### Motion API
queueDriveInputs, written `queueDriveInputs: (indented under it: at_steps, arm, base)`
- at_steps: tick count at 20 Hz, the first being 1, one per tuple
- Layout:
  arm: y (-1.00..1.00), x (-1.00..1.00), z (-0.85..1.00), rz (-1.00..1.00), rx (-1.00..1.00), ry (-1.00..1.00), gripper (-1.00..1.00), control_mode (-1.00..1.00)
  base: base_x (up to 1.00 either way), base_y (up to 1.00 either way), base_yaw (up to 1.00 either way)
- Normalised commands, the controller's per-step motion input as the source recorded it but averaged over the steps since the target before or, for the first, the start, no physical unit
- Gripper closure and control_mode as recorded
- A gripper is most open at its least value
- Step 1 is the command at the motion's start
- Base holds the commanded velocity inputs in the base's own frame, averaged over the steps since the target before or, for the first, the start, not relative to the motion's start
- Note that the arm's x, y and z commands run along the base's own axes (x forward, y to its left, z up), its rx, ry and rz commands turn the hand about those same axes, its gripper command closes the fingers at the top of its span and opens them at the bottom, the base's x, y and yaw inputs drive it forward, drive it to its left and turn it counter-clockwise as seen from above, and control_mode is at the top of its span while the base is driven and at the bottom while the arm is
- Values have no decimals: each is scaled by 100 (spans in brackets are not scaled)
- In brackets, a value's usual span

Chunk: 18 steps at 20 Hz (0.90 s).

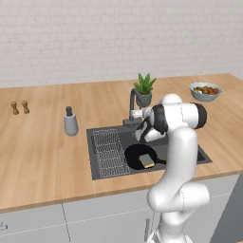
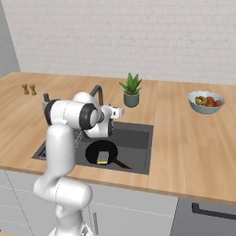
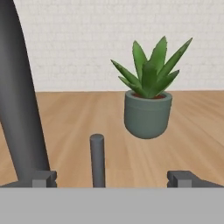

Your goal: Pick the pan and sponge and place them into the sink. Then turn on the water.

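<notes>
Pan (image 1: 137, 156) and sponge (image 1: 146, 161) already put in sink (image 1: 190, 151). Claw (image 3: 111, 179) held wide, empty. Thin lever (image 3: 97, 159) between tips, beside faucet (image 3: 19, 100), to be pushed gently sideways.

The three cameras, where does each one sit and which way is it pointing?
Left base view: behind the arm on its left, looking forward and down at the sink with the pan and the sponge in it; the white arm rises at lower right.
Right base view: behind on its right, same sink; arm at lower left.
Hand view: on the hand, facing the wall past the faucet, its lever and the potted plant; open jaws at the bottom.
Both base views share sink, pan, sponge, plant.
</notes>
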Motion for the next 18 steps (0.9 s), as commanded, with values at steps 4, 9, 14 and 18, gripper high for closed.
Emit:
queueDriveInputs:
  at_steps: [4,9,14,18]
  arm:
    - [0,8,-20,1,0,-6,-100,-100]
    - [0,8,-19,1,0,-7,-100,-100]
    - [0,4,-17,2,0,-6,-100,-100]
    - [0,4,-15,1,0,-5,-100,-100]
  base:
    - [0,0,0]
    - [0,0,0]
    - [0,0,0]
    - [0,0,0]
